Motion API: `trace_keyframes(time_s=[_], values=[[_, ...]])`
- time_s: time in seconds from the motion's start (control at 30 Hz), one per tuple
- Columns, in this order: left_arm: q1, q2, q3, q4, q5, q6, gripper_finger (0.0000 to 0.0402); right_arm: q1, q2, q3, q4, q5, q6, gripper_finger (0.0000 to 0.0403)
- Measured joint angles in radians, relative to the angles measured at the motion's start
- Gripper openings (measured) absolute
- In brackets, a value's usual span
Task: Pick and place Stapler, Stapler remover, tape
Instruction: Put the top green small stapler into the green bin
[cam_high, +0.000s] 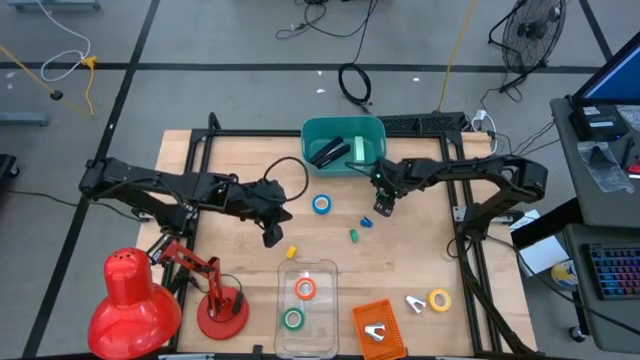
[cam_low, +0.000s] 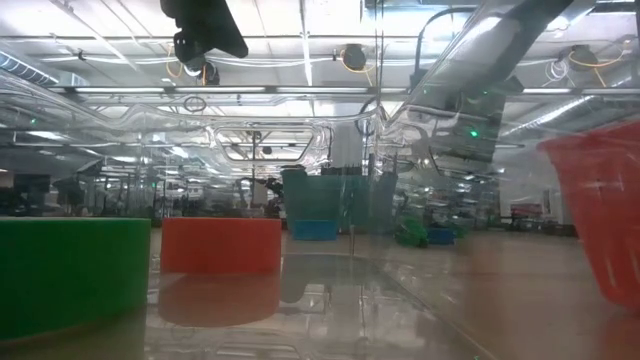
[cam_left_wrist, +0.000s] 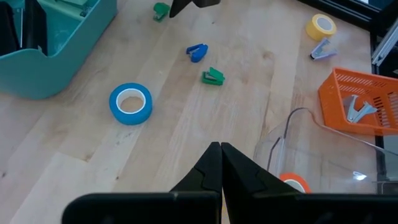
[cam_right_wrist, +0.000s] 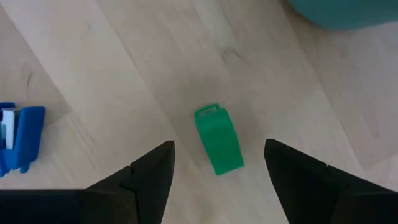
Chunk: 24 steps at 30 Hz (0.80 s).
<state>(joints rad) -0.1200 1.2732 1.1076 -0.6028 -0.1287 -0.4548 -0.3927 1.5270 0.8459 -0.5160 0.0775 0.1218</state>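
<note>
My right gripper (cam_right_wrist: 218, 143) (cam_high: 383, 207) stands open just in front of the teal bin (cam_high: 375, 128). Its fingers point steeply down on either side of a small green piece (cam_right_wrist: 217, 140) that lies flat on the wood, and they do not touch it. My left gripper (cam_left_wrist: 221, 149) (cam_high: 272, 237) hangs shut over the table's middle, holding nothing. A blue tape roll (cam_high: 321, 204) (cam_left_wrist: 130, 103) lies flat between the arms. Orange tape (cam_high: 306, 289) and green tape (cam_high: 292, 319) lie in a clear tray. Yellow tape (cam_high: 440, 298) and a stapler remover (cam_high: 414, 303) lie near right.
The teal bin holds dark and green staplers (cam_high: 330, 152). An orange basket (cam_high: 377, 325) at the near edge holds a metal remover. A small blue piece (cam_high: 367, 222), a green one (cam_high: 353, 235) and a yellow one (cam_high: 291, 252) lie loose mid-table. A red lamp (cam_high: 130, 300) stands near left.
</note>
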Motion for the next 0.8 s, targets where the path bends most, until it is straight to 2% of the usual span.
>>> trace_keyframes(time_s=[0.13,0.27,0.8], values=[[0.001,0.000,0.000,0.000,0.000,-0.003,0.0001,0.000,0.000,-0.048,0.025,-0.001,0.045,0.0235],[0.000,0.000,0.000,0.000,0.000,-0.007,0.0001,0.001,-0.003,-0.076,0.040,-0.007,0.095,0.0209],[0.003,0.000,0.000,0.010,-0.003,0.008,0.0001,0.000,-0.002,-0.080,0.087,-0.038,0.202,0.0034]])
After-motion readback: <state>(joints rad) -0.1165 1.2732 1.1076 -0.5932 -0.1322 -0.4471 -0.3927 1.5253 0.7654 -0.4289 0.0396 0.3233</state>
